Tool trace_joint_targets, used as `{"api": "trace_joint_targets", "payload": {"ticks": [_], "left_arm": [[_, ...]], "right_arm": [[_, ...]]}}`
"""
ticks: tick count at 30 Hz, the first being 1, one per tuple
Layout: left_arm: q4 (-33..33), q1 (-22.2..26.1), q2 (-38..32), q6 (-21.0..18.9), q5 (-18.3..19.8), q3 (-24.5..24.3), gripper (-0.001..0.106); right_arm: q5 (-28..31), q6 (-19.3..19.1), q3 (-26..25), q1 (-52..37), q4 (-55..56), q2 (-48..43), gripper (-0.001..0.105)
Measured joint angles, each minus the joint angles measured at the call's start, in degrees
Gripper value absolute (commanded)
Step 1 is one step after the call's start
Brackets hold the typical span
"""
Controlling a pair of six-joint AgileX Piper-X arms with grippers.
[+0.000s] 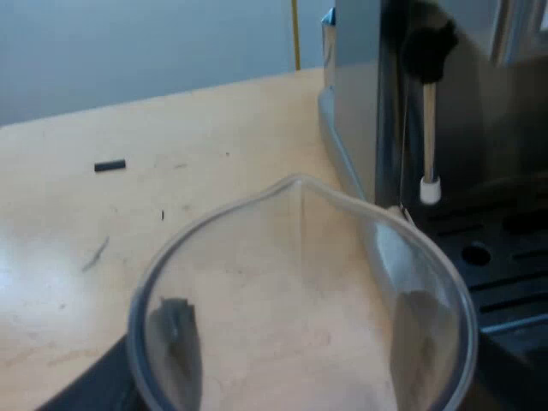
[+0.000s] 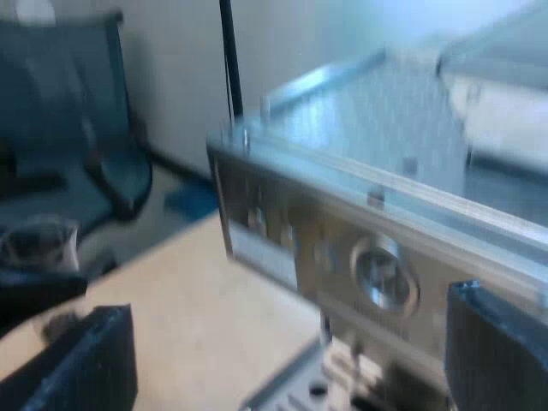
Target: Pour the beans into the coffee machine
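**Glass clamped low in left tool; machine top lies up and ahead**

Left wrist view: the left tool (image 1: 300, 342) is clamped on the measuring glass (image 1: 295, 282). Its fingers (image 1: 175, 330) show dark through the wall on both sides. The glass is upright with its spout pointing away from the tool. I see no beans inside, only pale worktop (image 1: 171, 128) through the bottom. The espresso machine (image 1: 360, 86) stands just ahead of the spout and off to one side, near but not touching. The glass sits low, level with the steam wand (image 1: 430, 128) tip and the drip tray (image 1: 505, 274), so the fill point on top is well above the tool. A small black piece (image 1: 110, 165) lies on the worktop farther ahead.

Right wrist view: the right tool (image 2: 291, 351) has its fingers (image 2: 86, 364) apart with nothing between them. It hangs high, facing the machine's upper front with the dial (image 2: 385, 278) just ahead, and the flat top runs away beyond that. The hopper is too blurred to pick out. A chair (image 2: 77, 128) stands far behind.

Judgement: the left arm carries the glass, so it makes the pour. The move is up first, then across over the top.
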Motion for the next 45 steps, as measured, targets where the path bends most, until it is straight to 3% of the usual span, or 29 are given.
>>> {"api": "trace_joint_targets", "payload": {"ticks": [6, 11, 17, 21, 24, 35, 45], "left_arm": [[2.4, 0.0, 0.0, 0.3, 0.0, -6.7, 0.037], [2.9, 0.0, 0.0, 0.4, 0.0, -12.0, 0.037], [3.1, 0.0, 0.0, 0.4, 0.0, -15.7, 0.037], [3.1, 0.0, 0.7, 0.4, 0.1, -18.7, 0.037], [3.4, -0.2, 3.4, 0.4, 1.0, -22.9, 0.037], [3.9, -7.5, 15.8, 0.4, 1.2, -35.9, 0.037], [6.8, -8.8, 28.3, 0.4, 1.2, -47.6, 0.037]], "right_arm": [[0.9, 0.8, 0.0, 0.0, -7.6, 0.0, 0.079], [6.0, 1.3, 0.0, 0.0, -14.1, 0.0, 0.079], [11.7, 1.3, 0.0, 0.0, -17.9, 0.0, 0.079], [12.1, 1.3, 0.0, 0.0, -17.9, 0.0, 0.079], [12.3, 1.3, 0.0, 0.0, -17.9, 0.0, 0.079], [12.4, 1.3, 0.0, 0.0, -17.9, 0.0, 0.079], [12.4, 1.3, 0.0, 0.0, -17.9, 0.0, 0.079]]}}
